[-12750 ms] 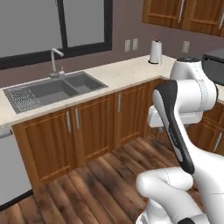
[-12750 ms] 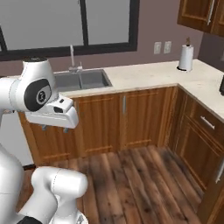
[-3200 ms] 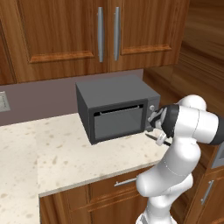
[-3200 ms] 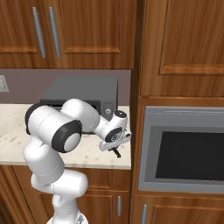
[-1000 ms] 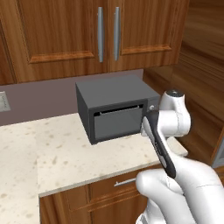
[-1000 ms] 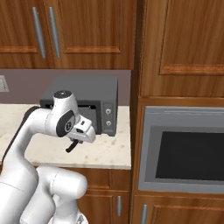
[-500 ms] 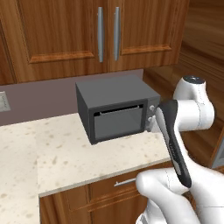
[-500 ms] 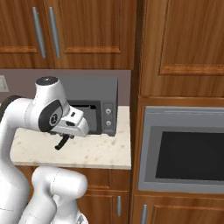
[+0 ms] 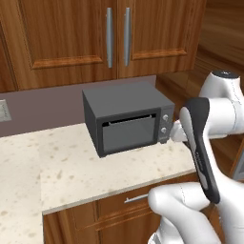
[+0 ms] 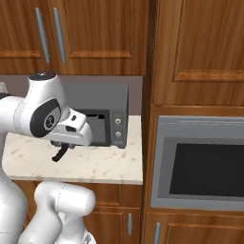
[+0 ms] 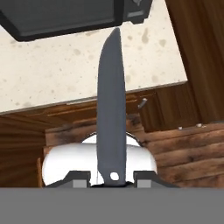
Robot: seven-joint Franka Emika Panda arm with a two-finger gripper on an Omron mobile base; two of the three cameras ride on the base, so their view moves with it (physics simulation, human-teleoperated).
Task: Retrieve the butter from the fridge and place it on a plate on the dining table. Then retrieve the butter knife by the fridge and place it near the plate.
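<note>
With the claw point(image 11: 112, 183) pinching the butter knife point(image 11: 111, 109) by its handle end above the bench point(image 11: 65, 74) edge, I judge the carry needs level, slow swings clear of the microwave point(image 9: 125, 121)
</note>
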